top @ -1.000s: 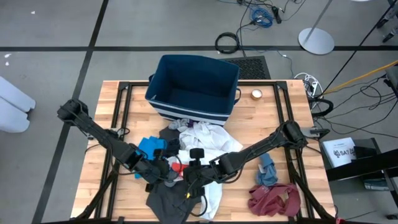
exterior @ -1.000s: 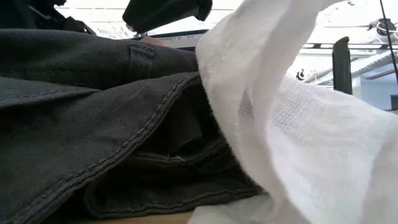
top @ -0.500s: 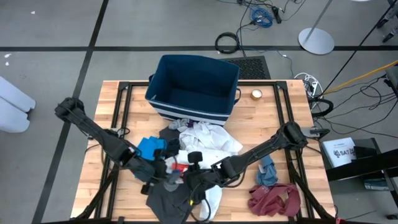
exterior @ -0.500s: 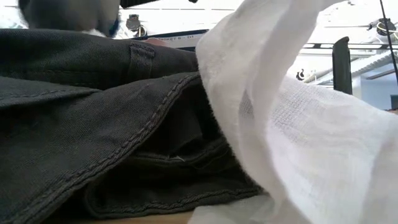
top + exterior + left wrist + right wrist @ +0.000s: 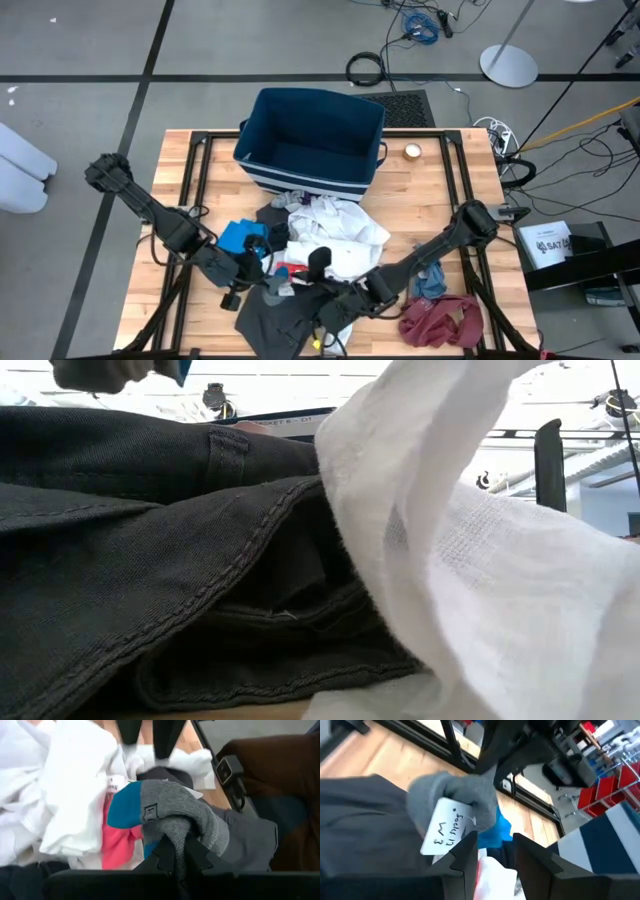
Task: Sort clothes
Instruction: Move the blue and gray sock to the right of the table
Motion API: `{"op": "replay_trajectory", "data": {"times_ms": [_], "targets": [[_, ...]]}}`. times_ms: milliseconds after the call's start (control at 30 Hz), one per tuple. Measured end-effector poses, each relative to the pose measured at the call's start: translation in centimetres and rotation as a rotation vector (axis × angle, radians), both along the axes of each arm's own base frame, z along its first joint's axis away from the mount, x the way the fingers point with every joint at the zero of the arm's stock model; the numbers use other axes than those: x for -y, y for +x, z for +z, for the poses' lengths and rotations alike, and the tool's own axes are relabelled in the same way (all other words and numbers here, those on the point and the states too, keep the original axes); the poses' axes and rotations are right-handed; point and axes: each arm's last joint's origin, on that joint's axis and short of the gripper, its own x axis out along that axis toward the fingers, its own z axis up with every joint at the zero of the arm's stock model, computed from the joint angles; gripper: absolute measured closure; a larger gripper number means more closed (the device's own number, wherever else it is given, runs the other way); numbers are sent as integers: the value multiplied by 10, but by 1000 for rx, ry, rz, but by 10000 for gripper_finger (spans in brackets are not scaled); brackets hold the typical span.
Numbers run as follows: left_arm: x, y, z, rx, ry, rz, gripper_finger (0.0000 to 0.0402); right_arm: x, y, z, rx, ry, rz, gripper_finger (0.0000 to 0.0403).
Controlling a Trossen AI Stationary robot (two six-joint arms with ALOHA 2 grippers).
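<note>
Here, in the left wrist view, a grey sock [image 5: 185, 815] with a blue heel is pinched between the closed fingers of the left gripper [image 5: 176, 854]. In the high view the sock [image 5: 277, 288] is seen at 6 o'clock of the bin [image 5: 312, 140], over the dark grey garment [image 5: 272, 325]. The right gripper [image 5: 495, 851] is held partly open beside the sock's paper tag [image 5: 447, 827], gripping nothing.

1. A white tag [image 5: 449, 827] on the grey sock [image 5: 457, 800] in front of my right pincer carries handwriting; I make out "Socks" and what looks like a "3" with another mark I can't read.
2. A white box [image 5: 548, 241] on the floor right of the desk shows dark letters starting "SAT"; the rest is too small to read.
</note>
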Motion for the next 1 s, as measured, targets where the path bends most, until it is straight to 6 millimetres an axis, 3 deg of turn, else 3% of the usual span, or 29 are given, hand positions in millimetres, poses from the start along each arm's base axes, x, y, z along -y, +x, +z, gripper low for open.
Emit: {"op": "replay_trajectory", "data": {"times_ms": [133,700,833,1000], "targets": [[1,2,2,28,-13,-6,392,-3,0,4,15,45,48,291],[5,5,8,102,-23,-83,391,28,24,8,33,239,131,294],[5,5,8,102,-22,-81,382,29,24,8,36,241,130,321],[4,5,8,112,-4,-55,379,28,24,8,19,266,179,390]]}}
